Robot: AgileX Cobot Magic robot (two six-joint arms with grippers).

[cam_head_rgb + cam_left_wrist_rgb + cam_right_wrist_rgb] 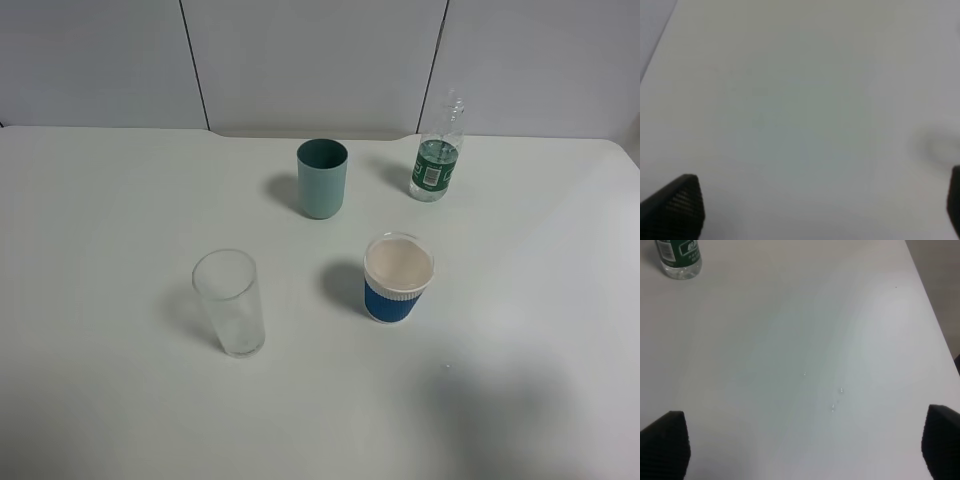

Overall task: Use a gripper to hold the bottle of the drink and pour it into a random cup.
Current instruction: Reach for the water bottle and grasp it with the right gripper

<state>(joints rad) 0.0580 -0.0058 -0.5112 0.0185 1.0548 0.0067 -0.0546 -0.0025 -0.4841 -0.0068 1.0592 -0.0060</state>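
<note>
Bottle of the drink [437,160] upright, upper right of exterior frame; right end effector [800,447] nearer, jaws wide, empty, bottle well ahead.

Table [120,200]: white, matte top.
Wall [310,60]: behind the table, pale grey panels split by dark seams [194,62].
Floor [940,270]: dull grey-brown strip past the table's side edge.
Shadow [520,420]: broad, faint, on the table's near edge.

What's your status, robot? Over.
Left pincer open, right pincer open, both empty. Bottle upright at back, ungripped. Green cup to its left, apart.
</note>
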